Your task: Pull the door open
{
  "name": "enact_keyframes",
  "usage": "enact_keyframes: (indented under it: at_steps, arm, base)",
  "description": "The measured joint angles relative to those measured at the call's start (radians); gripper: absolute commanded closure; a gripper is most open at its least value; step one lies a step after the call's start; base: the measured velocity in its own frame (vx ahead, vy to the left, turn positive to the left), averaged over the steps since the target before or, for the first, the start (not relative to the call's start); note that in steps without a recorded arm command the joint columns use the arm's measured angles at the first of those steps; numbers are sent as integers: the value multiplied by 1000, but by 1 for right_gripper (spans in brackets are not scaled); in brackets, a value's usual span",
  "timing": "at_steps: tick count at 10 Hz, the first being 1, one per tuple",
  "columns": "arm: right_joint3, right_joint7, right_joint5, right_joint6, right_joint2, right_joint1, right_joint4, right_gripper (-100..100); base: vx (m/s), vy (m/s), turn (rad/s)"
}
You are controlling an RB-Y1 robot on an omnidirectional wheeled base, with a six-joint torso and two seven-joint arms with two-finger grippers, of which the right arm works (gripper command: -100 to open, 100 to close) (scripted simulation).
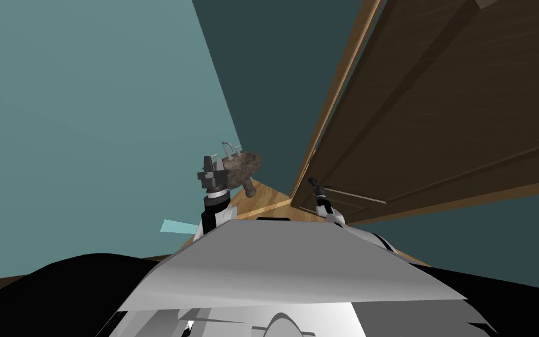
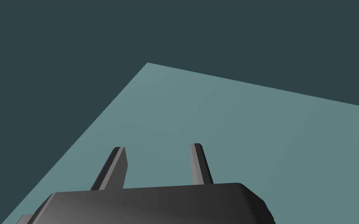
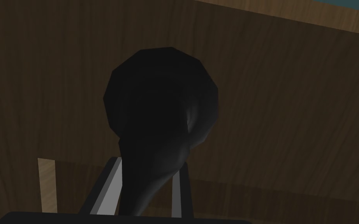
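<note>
A dark brown wooden door fills the right of the head view, with a lighter wooden frame along its near edge. My right gripper reaches to the door's edge, shut on a black door knob. In the right wrist view both fingers press the knob's neck, and the brown door face lies right behind it. My left gripper is raised at the left, away from the door, open with nothing between its fingers.
A brownish stone sink with a metal tap hangs on the teal wall just beyond my left gripper. Light wooden floor shows between sink and door. Black areas flank my chest.
</note>
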Motion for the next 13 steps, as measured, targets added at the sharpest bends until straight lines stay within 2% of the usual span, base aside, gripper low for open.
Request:
enact_keyframes:
  at_steps: [2, 4, 6, 9, 11, 13]
  arm:
    - [10, -11, 6, 3, 2, 9, -10, 100]
    - [27, -33, 17, -18, -11, 1, 8, 100]
    - [49, -58, 32, -14, -14, 22, -23, 100]
    - [82, -95, 54, -52, -32, 15, 8, 100]
    - [93, -108, 62, -52, -32, 26, -3, 100]
    - [107, -127, 75, -76, -42, 16, 20, 100]
  base:
    - [-206, -38, 98]
    - [-236, -47, 101]
    - [-234, -62, 111]
    - [-197, -44, 76]
    - [-193, -56, 84]
    - [-192, -67, 70]
